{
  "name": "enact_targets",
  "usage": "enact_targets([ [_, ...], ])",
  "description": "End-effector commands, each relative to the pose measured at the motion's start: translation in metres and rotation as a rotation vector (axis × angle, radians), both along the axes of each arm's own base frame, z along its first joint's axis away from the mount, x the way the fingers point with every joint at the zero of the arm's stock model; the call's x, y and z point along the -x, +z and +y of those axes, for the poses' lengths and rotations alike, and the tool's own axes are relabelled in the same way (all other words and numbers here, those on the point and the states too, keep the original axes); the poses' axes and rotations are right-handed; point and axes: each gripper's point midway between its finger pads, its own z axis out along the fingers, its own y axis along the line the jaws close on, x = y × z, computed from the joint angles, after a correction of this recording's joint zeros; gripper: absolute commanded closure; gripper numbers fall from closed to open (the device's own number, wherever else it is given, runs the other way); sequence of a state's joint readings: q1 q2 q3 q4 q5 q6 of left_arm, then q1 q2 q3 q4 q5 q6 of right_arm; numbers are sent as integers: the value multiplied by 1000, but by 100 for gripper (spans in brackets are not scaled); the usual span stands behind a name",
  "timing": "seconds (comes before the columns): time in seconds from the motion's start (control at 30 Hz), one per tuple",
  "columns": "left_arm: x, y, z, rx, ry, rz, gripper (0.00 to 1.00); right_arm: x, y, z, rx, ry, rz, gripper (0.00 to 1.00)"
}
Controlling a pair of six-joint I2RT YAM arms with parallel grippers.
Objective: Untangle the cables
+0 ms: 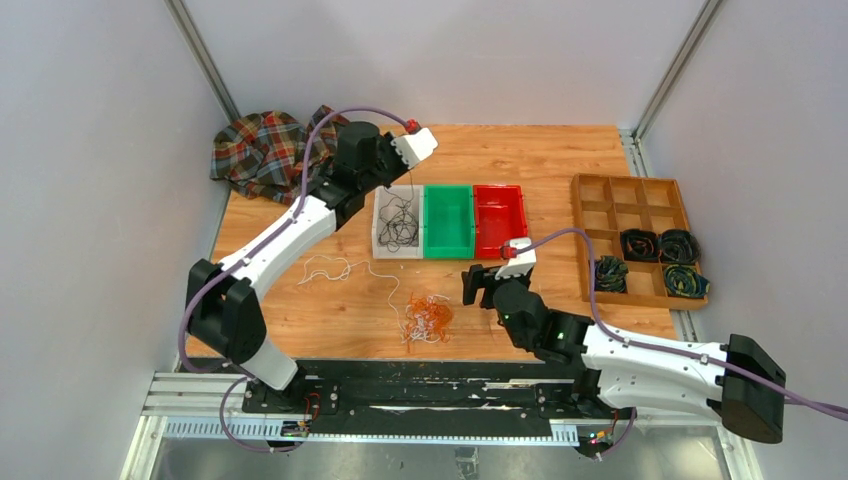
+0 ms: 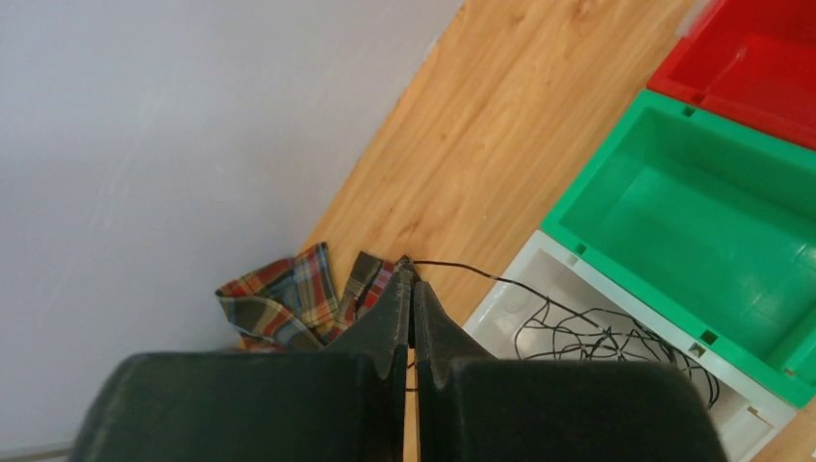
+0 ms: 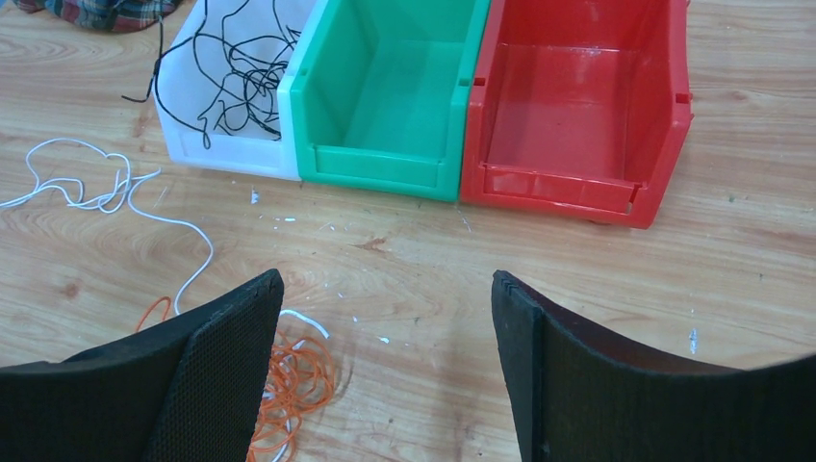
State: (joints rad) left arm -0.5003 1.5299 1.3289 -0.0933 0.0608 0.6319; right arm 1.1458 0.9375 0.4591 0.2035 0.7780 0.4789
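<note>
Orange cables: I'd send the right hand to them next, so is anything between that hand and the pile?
Nothing visible blocks it. The open right hand hangs over bare table beside the orange cables; only a white cable trails into the pile.

The tabletop is brown wood with a visible grain and a soft sheen. The divided tray at three o'clock is plain matt wood too, and the cloth at ten o'clock is a woven plaid fabric, crumpled. The white bin, green bin and red bin are smooth glossy plastic, the right gripper has matt black fingers with a fine mesh-like texture, and the thin cables look smooth-coated.
</note>
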Motion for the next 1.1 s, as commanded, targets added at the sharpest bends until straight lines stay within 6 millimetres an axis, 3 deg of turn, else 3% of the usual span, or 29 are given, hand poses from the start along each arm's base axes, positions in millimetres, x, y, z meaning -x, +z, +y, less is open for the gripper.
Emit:
enact_targets([
  [0.0,-17,-5,-3,-9,7,-10,99,-10,1,-1,-18,-14,13,21],
  [0.27,-23,-49,-10,-17,1,95,100,-27,14,24,-94,66,21,25],
  [0.43,-15,-73,-16,-5,-21,189,99,-36,22,56,-128,173,38,31],
  [0.53,-8,-89,-16,-5,-26,240,99,-41,23,63,-139,186,48,36],
  [0.7,-12,-118,-7,-59,11,251,99,-43,23,50,-179,158,53,37],
  [0.87,-39,-135,3,-143,90,208,100,-39,19,25,-211,108,56,39],
  [1.07,-48,-157,-3,-153,86,255,99,-37,16,11,-203,83,59,41],
])
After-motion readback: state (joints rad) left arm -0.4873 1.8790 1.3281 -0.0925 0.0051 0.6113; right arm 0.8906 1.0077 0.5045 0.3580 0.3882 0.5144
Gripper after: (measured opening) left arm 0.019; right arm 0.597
